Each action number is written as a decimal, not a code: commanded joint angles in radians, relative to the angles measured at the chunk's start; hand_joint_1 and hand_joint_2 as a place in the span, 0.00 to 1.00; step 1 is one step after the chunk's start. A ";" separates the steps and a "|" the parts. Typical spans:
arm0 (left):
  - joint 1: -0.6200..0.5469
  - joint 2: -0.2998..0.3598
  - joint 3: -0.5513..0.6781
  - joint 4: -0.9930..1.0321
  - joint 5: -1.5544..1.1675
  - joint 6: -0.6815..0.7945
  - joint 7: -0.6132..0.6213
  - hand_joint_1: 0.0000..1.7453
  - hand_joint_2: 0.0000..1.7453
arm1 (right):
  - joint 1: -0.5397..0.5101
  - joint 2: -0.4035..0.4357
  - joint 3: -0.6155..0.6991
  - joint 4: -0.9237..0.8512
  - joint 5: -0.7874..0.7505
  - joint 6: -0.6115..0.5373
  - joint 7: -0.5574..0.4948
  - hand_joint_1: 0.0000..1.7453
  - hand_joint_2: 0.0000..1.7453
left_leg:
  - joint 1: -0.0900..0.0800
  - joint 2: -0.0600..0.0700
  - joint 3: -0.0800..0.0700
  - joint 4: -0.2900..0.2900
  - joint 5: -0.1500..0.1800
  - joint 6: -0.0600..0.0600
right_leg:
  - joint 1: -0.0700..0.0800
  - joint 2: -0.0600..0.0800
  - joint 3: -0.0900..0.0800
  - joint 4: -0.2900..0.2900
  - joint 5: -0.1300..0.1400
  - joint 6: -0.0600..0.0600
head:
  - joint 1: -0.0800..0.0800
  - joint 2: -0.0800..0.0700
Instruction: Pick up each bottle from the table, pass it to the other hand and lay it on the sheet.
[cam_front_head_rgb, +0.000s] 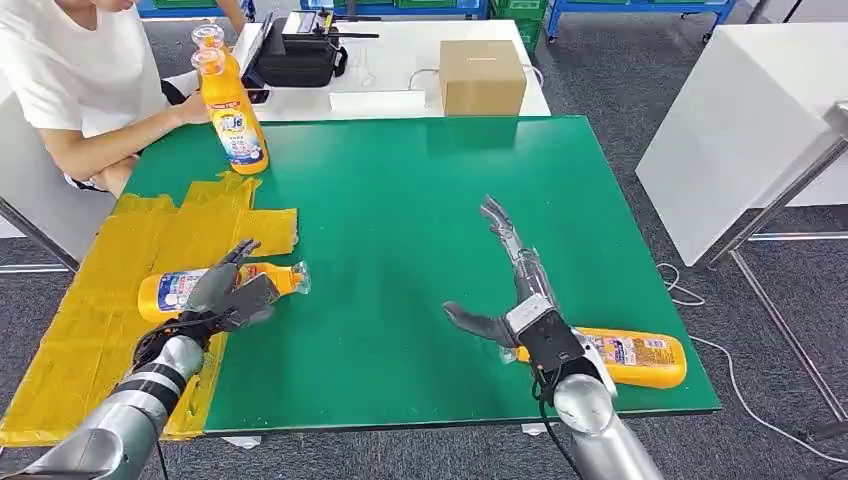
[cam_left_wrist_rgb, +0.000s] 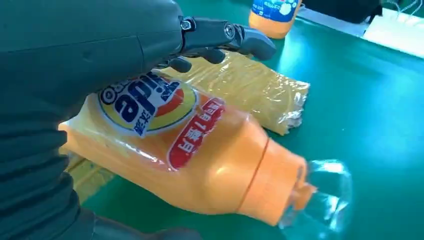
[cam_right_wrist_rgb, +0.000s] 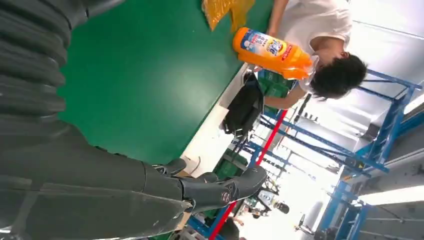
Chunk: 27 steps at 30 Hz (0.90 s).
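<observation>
Green table (cam_front_head_rgb: 400, 250) takes up most of the head view, with a yellow sheet (cam_front_head_rgb: 110, 290) of taped plastic covering its left part. A white table (cam_front_head_rgb: 400, 60) stands behind it, carrying a cardboard box (cam_front_head_rgb: 482, 76) and a black bag (cam_front_head_rgb: 305, 55). A person (cam_front_head_rgb: 70, 80) in a white shirt sits at the far left corner, one hand on two upright orange bottles (cam_front_head_rgb: 232, 110) at the green table's back edge. Near the front right edge lies another orange bottle (cam_front_head_rgb: 635, 357) on its side, partly behind the right hand (cam_front_head_rgb: 510, 290), which hovers above the table with fingers stretched forward and thumb spread, holding nothing. On the left, the left hand (cam_front_head_rgb: 225, 295) hovers open over a third orange bottle (cam_front_head_rgb: 175, 290) lying on its side across the sheet's edge, its clear cap (cam_front_head_rgb: 300, 278) pointing out over the green; in the left wrist view the fingers (cam_left_wrist_rgb: 225, 37) extend over the bottle's labelled body.
</observation>
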 joint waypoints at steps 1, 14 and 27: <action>0.090 -0.049 0.037 0.022 0.066 0.007 -0.014 0.00 1.00 | -0.062 0.010 0.019 0.082 0.001 0.004 0.007 0.00 1.00 | 0.000 0.004 0.002 -0.002 -0.001 -0.001 | 0.000 0.003 0.001 -0.002 0.000 -0.001 | 0.000 0.000; 0.407 -0.121 0.026 -0.688 0.540 -0.028 -0.186 0.00 1.00 | 0.022 -0.225 0.080 -0.063 0.623 -0.159 0.128 0.00 1.00 | 0.001 0.002 -0.005 0.001 -0.001 0.000 | 0.001 0.000 -0.006 -0.001 -0.001 0.000 | 0.000 0.000; 0.474 -0.116 0.047 -0.816 0.563 -0.014 -0.198 0.00 1.00 | 0.055 -0.425 0.036 -0.074 0.657 -0.039 0.157 0.00 1.00 | 0.001 0.001 -0.011 0.001 -0.003 -0.001 | 0.001 -0.001 -0.011 -0.001 -0.002 0.000 | 0.000 0.000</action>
